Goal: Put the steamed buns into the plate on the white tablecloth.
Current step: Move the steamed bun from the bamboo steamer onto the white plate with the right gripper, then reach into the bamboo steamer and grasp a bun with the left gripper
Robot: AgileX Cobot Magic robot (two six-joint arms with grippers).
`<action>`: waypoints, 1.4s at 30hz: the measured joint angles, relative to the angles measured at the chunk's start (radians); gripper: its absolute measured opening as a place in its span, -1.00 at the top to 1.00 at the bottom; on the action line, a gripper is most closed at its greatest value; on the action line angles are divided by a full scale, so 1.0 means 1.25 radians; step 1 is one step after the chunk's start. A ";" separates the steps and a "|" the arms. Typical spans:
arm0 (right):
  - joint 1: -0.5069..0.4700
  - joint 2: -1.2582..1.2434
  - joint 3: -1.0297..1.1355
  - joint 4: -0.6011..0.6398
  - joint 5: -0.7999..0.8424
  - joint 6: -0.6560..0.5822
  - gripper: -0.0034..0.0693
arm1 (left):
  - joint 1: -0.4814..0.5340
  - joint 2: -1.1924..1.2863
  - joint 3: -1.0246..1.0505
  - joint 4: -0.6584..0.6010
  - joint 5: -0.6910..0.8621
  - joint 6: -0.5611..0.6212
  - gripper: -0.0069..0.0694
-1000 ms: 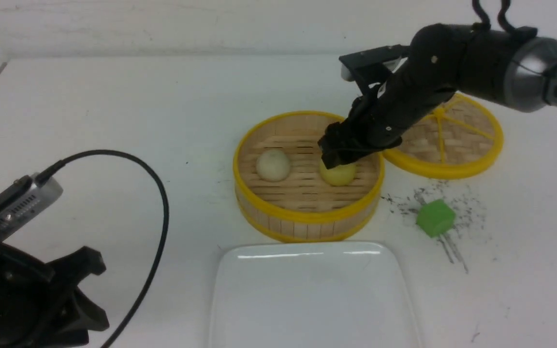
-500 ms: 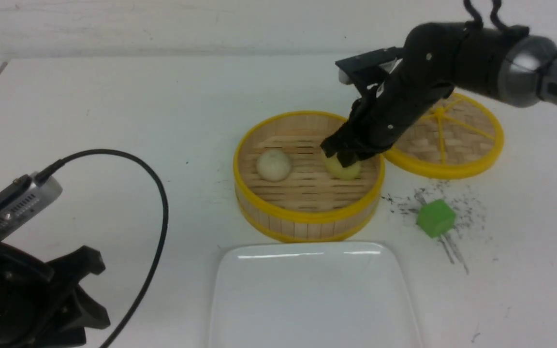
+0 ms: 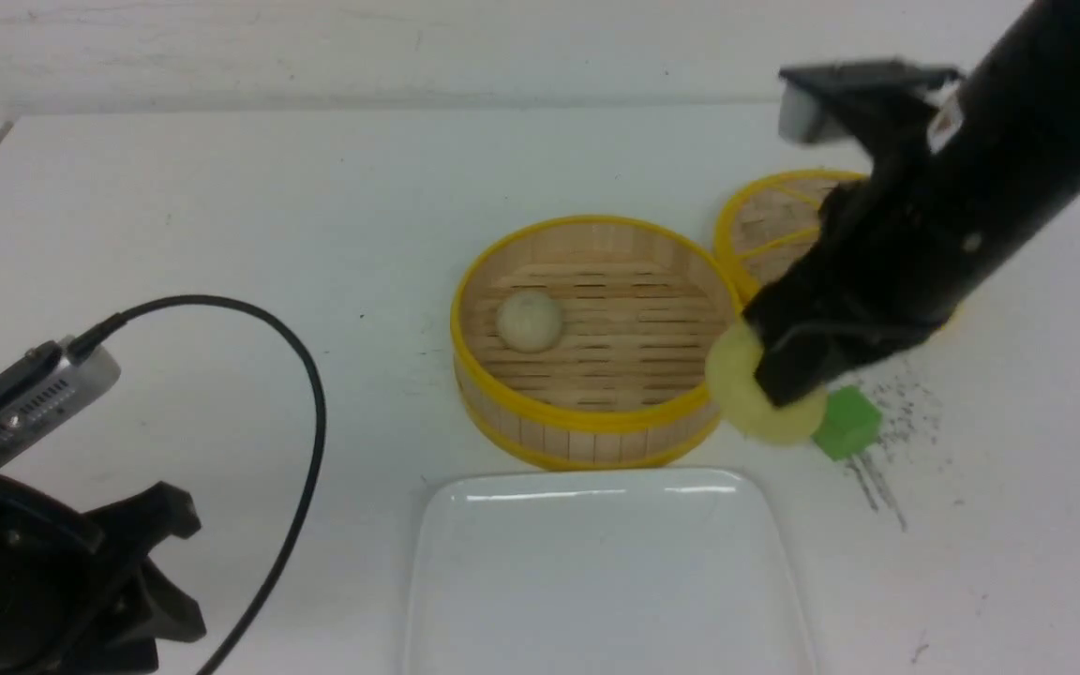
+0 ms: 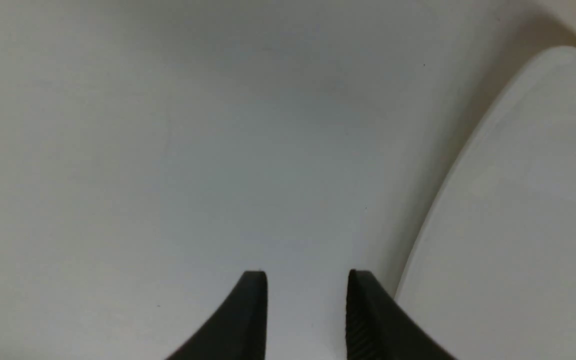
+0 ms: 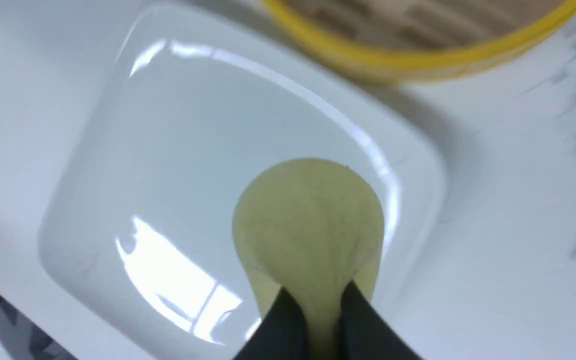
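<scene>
Right wrist view shows the right gripper [image 5: 318, 300] clamped on the pale yellow bun [image 5: 308, 215], its two dark fingertips pinching the bun's near end so that the dough bulges out beyond them. The glossy plate [image 5: 168, 150] fills the background behind the bun. In the front view the right arm slants down from 1 o'clock. The right gripper [image 3: 774, 380] carries the pale yellow bun [image 3: 746, 403] in the air, clear of the steamer basket [image 3: 587, 420], just off its rim at 4 o'clock. From this angle the bun covers a corner of the green cube [image 3: 845, 424], which sits on pencil-like scribbles at the basket's 4 o'clock. The arm hides much of the woven lid [image 3: 765, 234], which lies at the basket's 2 o'clock. The cream bun [image 3: 529, 321] rests on the slats inside the basket, toward 9 o'clock. The plate [image 3: 596, 562] lies at the basket's 6 o'clock, close to it, and the held bun hangs off the plate's 1 o'clock corner. Everything rests on the white tablecloth [image 3: 221, 206]. In the left wrist view the left gripper [image 4: 307, 280] hangs over bare cloth, jaws parted with nothing between them, with the plate [image 4: 518, 200] just beside it. A black cable [image 3: 315, 394] loops over the cloth at the basket's 9 o'clock.
</scene>
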State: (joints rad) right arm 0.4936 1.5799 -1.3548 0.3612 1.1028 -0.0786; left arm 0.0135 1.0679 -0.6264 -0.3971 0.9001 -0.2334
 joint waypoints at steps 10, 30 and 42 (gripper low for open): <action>0.113 0.111 0.254 0.014 -0.318 -0.018 0.15 | 0.000 0.000 0.000 0.002 -0.053 0.000 0.14; -0.061 -0.122 0.017 -0.208 0.093 0.025 0.53 | -0.118 0.140 -0.350 -0.108 0.003 0.165 0.14; -0.187 -0.420 0.337 -0.214 0.032 0.029 0.95 | -0.362 0.549 -0.712 0.058 0.053 0.089 0.05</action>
State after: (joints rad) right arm 0.2604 1.0549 -0.9332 0.0943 1.1427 -0.0424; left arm -0.4390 1.7546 -1.5170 -0.3250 0.9659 -0.1225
